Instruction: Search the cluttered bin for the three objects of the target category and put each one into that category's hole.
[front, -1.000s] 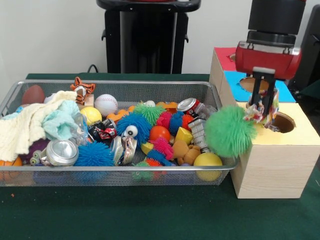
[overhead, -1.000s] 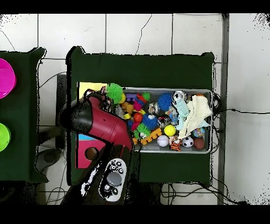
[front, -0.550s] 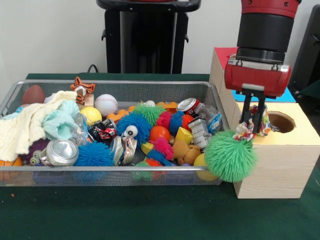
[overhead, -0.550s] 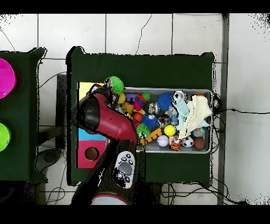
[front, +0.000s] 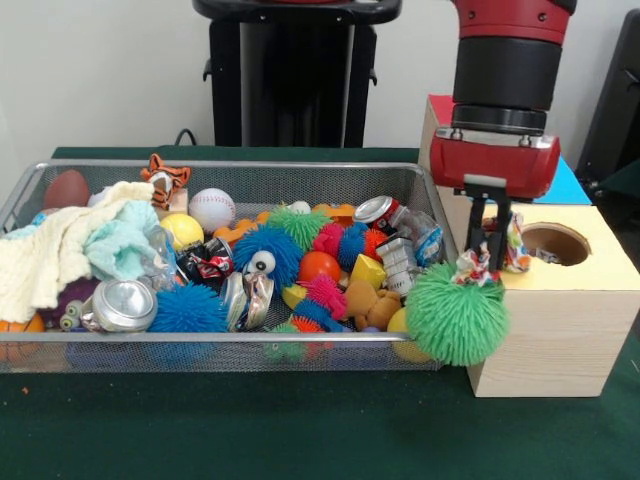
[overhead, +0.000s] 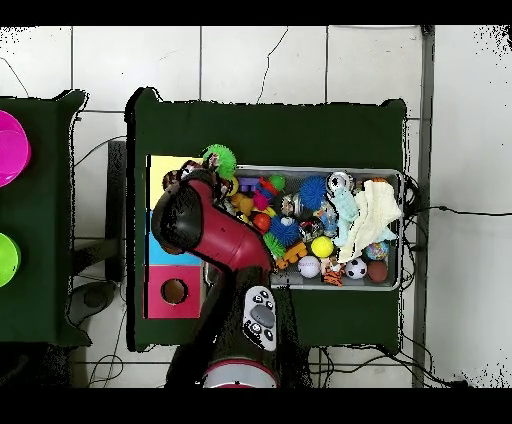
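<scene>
Right of centre in the front view: gripper (front: 487, 262) hanging between the wire bin (front: 230, 350) and the wooden sorting box (front: 545, 320), fingers clamped on a crinkled multicoloured wrapper-like piece (front: 478, 266), with the green spiky ball (front: 458, 313) dangling just below and seemingly attached to it. Ball sits against the bin's right end and the box's front corner, outside both. Round hole (front: 556, 243) on the box's yellow top lies to the right of the gripper, apart from it, not under it.

Risks, as judgement:
- Grip only on the thin crinkled bit, not the ball body; could slip or tear and drop the ball onto the table.
- Ball hangs below the box top; sideways travel without lifting would likely snag it on the box edge.
- Ball looks about as wide as the hole; could jam or perch on the rim instead of dropping through.
- Swing on the dangling ball could throw off the release.

View differences:
- Front view: shows the clamped fingers, the wrapper and the hang height against the box; only the yellow section's hole visible.
- Overhead view: arm (overhead: 215, 235) covers the gripper and part of the box; ball (overhead: 218, 157) peeks out at the upper edge of the arm; also shows the red section's hole (overhead: 174, 291) at lower left and the full bin layout.
</scene>
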